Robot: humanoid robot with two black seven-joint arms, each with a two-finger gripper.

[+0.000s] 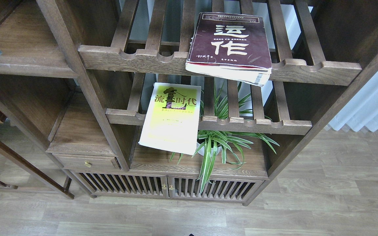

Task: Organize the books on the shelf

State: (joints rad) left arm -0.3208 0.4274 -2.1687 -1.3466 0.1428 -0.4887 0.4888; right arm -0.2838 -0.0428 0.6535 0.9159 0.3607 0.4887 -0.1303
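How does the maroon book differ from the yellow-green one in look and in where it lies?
The maroon book is thick, with big white characters; the yellow-green book is thin, with dark characters. The maroon book lies on the upper slatted rack, the yellow-green book on the lower slatted rack, beside the plant. Both lie cover up, overhanging their rack's front rail.

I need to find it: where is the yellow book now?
In the head view, the yellow book lies centre-left on the lower slatted rack, overhanging its front rail, just left of the plant.
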